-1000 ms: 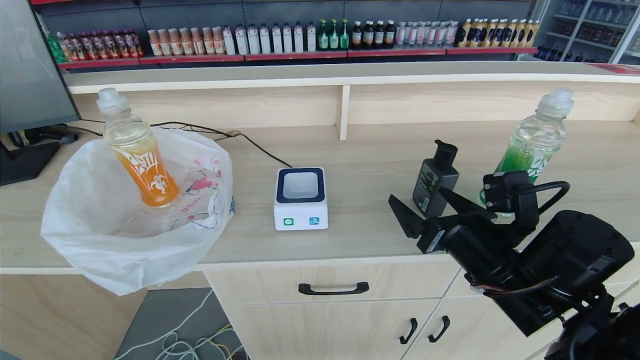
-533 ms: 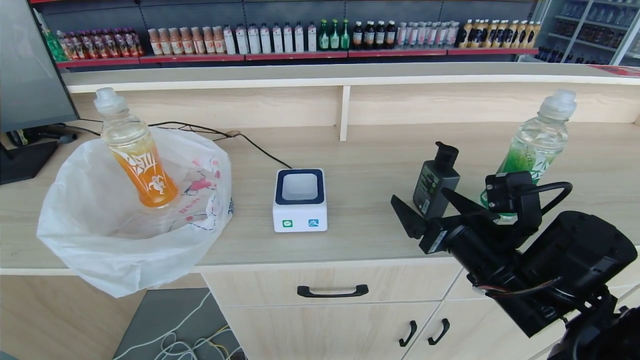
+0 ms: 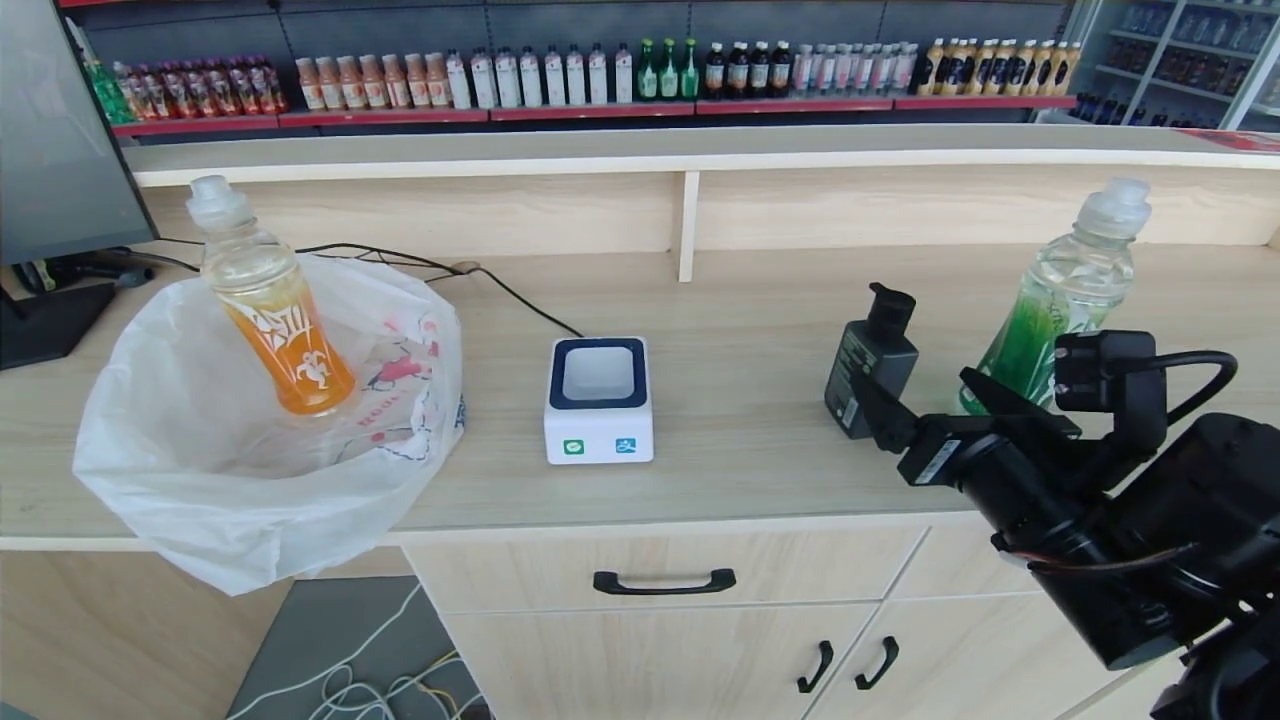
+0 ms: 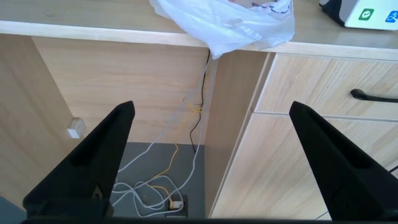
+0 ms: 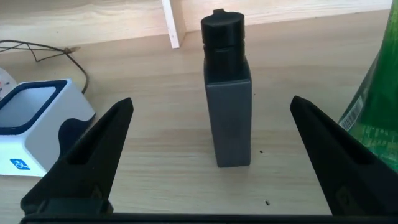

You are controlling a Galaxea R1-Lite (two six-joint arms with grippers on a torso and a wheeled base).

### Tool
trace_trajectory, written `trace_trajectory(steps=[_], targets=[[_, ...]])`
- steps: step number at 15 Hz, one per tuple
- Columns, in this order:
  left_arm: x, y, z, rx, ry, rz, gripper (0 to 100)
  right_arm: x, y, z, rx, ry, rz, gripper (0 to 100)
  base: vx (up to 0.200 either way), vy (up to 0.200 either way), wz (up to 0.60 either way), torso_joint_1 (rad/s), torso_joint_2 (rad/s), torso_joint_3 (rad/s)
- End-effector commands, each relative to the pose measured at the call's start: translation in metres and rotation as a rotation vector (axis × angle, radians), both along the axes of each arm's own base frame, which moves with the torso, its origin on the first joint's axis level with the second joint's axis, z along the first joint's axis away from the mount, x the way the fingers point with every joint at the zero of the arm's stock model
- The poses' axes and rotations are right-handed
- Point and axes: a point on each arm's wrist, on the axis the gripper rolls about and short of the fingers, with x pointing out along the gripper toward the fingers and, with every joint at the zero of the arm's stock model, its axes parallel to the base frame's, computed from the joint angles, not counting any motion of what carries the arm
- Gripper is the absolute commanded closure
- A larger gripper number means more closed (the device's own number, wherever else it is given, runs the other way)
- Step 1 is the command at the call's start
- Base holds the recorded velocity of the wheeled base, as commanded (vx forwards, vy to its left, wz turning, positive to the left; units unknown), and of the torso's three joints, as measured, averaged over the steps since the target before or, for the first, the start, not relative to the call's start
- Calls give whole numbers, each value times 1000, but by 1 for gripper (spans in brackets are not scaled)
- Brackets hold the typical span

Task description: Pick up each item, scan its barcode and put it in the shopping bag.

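A dark grey bottle with a black cap (image 3: 869,362) (image 5: 227,99) stands upright on the wooden counter (image 3: 740,330). My right gripper (image 3: 940,405) (image 5: 211,165) is open just in front of it, the bottle centred between the spread fingers but short of them. A green-labelled clear bottle (image 3: 1065,290) (image 5: 376,112) stands to its right. The white scanner (image 3: 599,398) (image 5: 31,127) sits mid-counter. An orange drink bottle (image 3: 265,300) leans inside the white shopping bag (image 3: 250,440) (image 4: 230,22) at the left. My left gripper (image 4: 211,162) hangs open below the counter edge, near the bag.
A monitor (image 3: 60,130) and cables (image 3: 420,262) occupy the back left. A raised ledge with a divider (image 3: 687,225) runs behind the counter. Drawers with black handles (image 3: 664,582) sit below. Loose wires (image 4: 168,180) lie on the floor under the bag.
My right gripper has shifted to the right and slightly back, now lined up with the dark grey bottle. Bottles, bag and scanner have stayed put.
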Motion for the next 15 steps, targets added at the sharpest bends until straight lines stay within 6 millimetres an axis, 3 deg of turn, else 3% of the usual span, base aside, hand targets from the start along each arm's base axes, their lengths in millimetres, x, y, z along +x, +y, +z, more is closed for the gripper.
trace_trajectory(steps=[1,5,10,15], targets=[[0,0,0,-1,-1,0,0,7,-5,0,-2,-2,-28,0,0,0,0,0,0,0],[0,0,0,-1,-4,0,0,20,7,-3,-1,-3,-16,0,0,0,0,0,0,0],[0,0,0,-2,-7,0,0,37,6,-1,-3,-30,-48,0,0,0,0,0,0,0],[0,0,0,-1,-4,0,0,62,9,-16,-24,-6,-76,0,0,0,0,0,0,0]])
